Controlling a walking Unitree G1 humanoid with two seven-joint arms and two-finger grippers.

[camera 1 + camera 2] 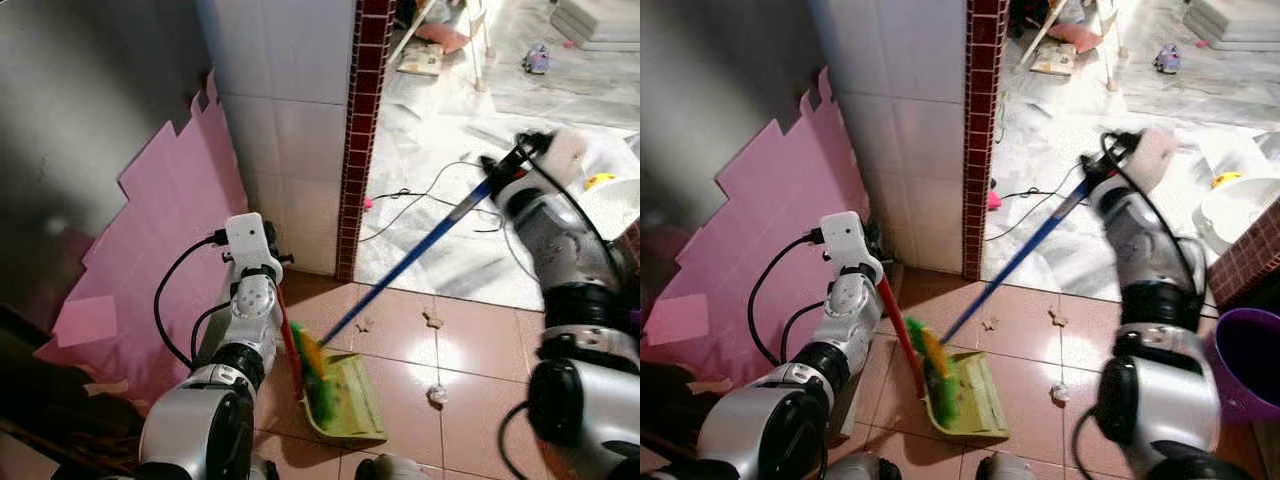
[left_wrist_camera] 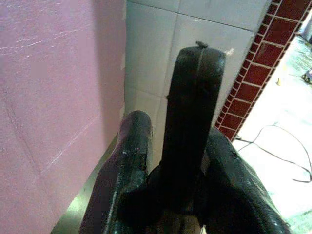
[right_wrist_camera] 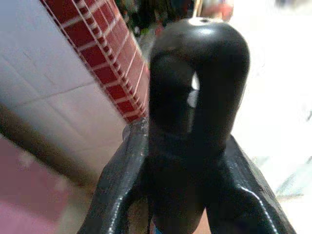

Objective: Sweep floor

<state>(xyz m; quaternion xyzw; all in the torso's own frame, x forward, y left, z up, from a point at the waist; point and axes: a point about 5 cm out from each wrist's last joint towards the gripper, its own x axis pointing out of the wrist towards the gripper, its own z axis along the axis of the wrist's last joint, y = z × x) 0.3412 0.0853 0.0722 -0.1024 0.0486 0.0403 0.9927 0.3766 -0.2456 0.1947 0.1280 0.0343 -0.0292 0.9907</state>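
Observation:
A yellow-green dustpan (image 1: 352, 408) rests on the pink tile floor (image 1: 480, 350), with its red handle (image 1: 290, 340) standing upright. My left gripper (image 1: 272, 272) is shut on the top of that handle, whose black end (image 2: 192, 122) rises between the fingers (image 2: 127, 165). A broom with a blue handle (image 1: 410, 260) slants down to its green and yellow bristles (image 1: 312, 358) at the dustpan's mouth. My right gripper (image 1: 508, 168) is shut on the broom's upper end, whose black cap (image 3: 197, 92) shows between the fingers. Small crumpled scraps (image 1: 438, 394) (image 1: 433, 319) lie on the tiles nearby.
A pink board (image 1: 170, 240) leans on the wall at the left. The white tiled corner with red brick trim (image 1: 362, 130) stands just behind the dustpan. Black cables (image 1: 420, 200) cross the pale floor beyond. A purple bucket (image 1: 1250, 360) and a white basin (image 1: 1240, 205) sit at the right.

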